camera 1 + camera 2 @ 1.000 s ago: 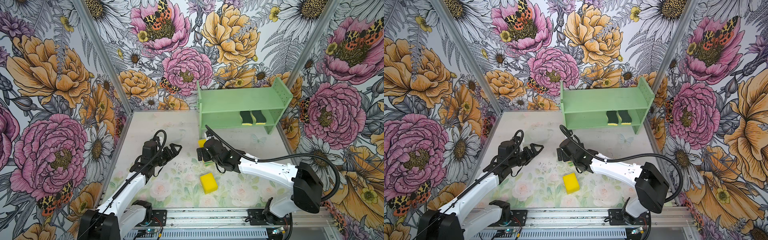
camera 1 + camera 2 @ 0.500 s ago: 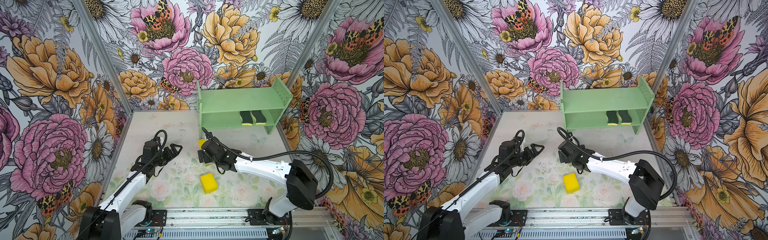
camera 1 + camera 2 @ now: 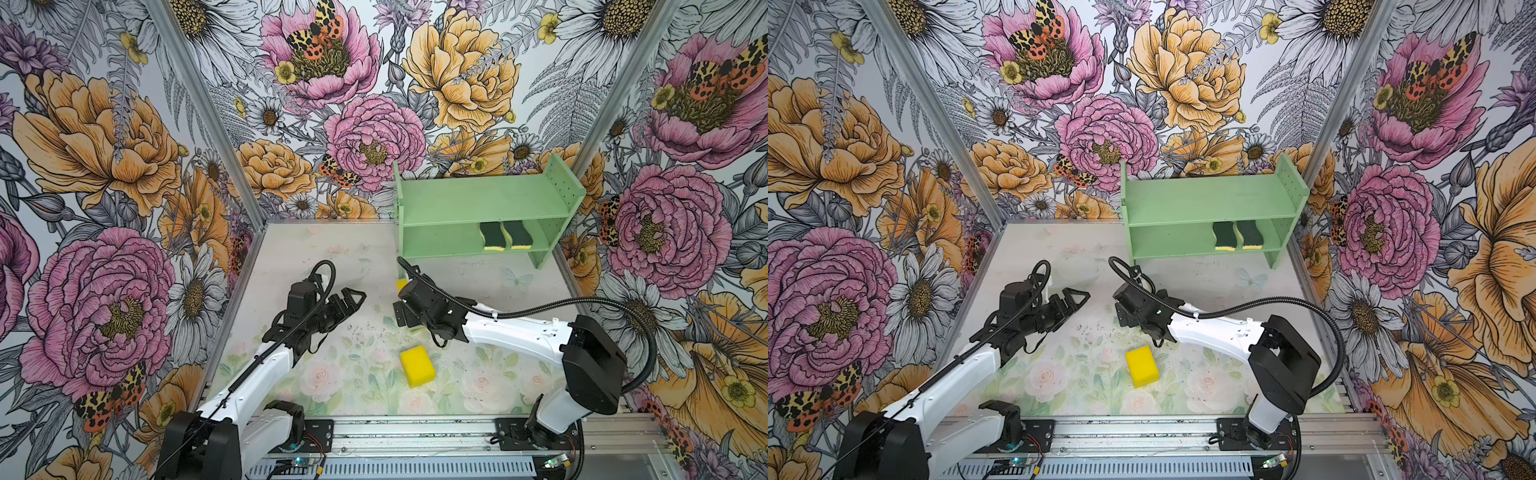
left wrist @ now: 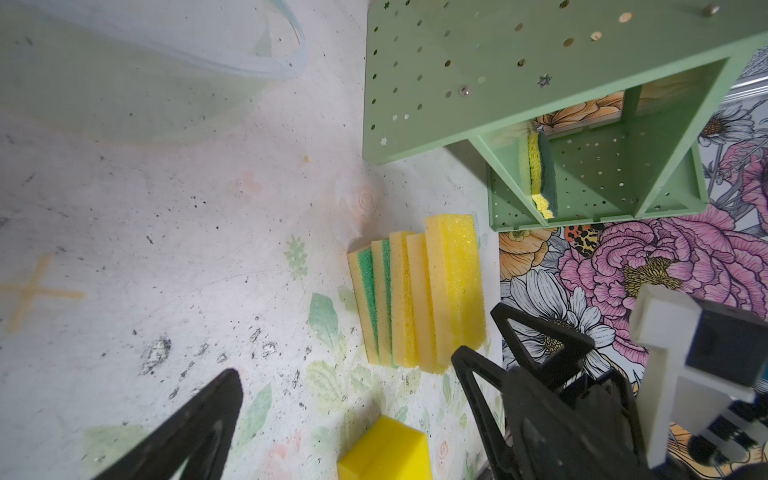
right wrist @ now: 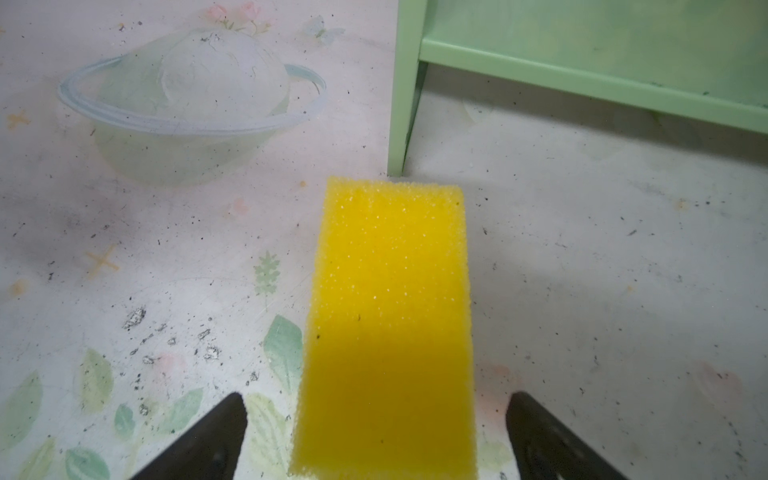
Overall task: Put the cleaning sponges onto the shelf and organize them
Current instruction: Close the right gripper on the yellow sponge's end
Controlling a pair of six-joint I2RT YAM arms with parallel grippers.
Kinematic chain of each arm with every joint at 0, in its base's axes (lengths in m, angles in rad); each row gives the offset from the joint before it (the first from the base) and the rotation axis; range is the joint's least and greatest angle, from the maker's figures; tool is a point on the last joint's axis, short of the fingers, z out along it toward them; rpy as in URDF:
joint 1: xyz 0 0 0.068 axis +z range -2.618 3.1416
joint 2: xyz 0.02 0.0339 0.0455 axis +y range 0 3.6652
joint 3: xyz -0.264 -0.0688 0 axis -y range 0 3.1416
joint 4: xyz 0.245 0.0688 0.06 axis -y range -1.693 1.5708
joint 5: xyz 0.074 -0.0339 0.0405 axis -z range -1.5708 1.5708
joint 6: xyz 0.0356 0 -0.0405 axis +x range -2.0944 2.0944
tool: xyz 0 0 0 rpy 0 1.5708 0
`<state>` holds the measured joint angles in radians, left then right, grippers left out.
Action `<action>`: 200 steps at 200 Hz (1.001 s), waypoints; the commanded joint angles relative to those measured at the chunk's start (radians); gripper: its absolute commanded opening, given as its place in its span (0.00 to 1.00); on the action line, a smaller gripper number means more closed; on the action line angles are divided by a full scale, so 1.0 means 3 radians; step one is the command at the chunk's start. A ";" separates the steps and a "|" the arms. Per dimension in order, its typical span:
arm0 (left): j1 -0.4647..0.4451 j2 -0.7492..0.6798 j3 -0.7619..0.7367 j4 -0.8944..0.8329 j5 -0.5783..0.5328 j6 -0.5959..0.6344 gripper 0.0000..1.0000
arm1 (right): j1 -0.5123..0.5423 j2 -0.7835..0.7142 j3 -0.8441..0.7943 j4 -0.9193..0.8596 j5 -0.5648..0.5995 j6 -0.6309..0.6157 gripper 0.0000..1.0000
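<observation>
Cleaning sponges [image 4: 415, 299] of yellow foam lay flat in a stack on the table [image 3: 519, 374]. Left gripper [image 3: 351, 301] hung open, empty; right gripper [image 5: 376, 401] straddled one, jaws wide, ungripped. Pick-up seemed in hand: close, lift, carry to the mint-green two-tier shelf [image 3: 478, 203] beside two wavy dark-green-topped sponges [image 3: 505, 235].

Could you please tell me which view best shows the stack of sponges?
Left wrist view: the stack shows side-on, all five sponges. The right wrist view shows only its yellow top; in both top views the right arm hides nearly all.
</observation>
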<state>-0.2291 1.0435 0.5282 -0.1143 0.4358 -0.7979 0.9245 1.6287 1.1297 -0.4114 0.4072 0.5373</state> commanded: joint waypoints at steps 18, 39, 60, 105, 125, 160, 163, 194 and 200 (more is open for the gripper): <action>-0.0026 0.0054 -0.0001 0.0058 -0.0005 0.0016 0.99 | -0.0023 0.0017 0.0085 -0.0004 0.0011 -0.0035 1.00; -0.0029 0.0075 0.0009 0.0060 -0.0006 0.0016 0.99 | -0.0043 0.0031 0.0079 -0.0004 -0.0025 -0.0022 1.00; -0.0026 0.0085 0.0015 0.0059 -0.0001 0.0022 0.99 | -0.0051 0.0056 0.0090 -0.0004 -0.0038 -0.0022 0.99; -0.0034 0.0086 0.0014 0.0059 0.0001 0.0034 0.99 | -0.0055 0.0093 0.0113 -0.0004 -0.0063 -0.0029 0.99; -0.0034 0.0086 0.0009 0.0060 -0.0001 0.0035 0.99 | -0.0060 0.0118 0.0115 -0.0003 -0.0074 -0.0028 0.98; -0.0028 0.0095 0.0004 0.0062 -0.0005 0.0036 0.99 | -0.0060 0.0124 0.0115 -0.0004 -0.0074 -0.0027 0.98; -0.0033 0.0094 0.0006 0.0063 -0.0006 0.0036 0.99 | -0.0061 0.0127 0.0115 -0.0004 -0.0074 -0.0028 0.98; -0.0034 0.0098 0.0005 0.0068 -0.0008 0.0032 0.99 | -0.0065 0.0134 0.0120 -0.0001 -0.0079 -0.0030 0.98; -0.0036 0.0098 0.0004 0.0068 -0.0011 0.0031 0.99 | -0.0070 0.0137 0.0118 0.0001 -0.0079 -0.0027 0.98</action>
<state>-0.2317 1.0695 0.5282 -0.1143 0.4358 -0.7975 0.9100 1.6573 1.1366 -0.4114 0.3882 0.5335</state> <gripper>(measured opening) 0.989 0.982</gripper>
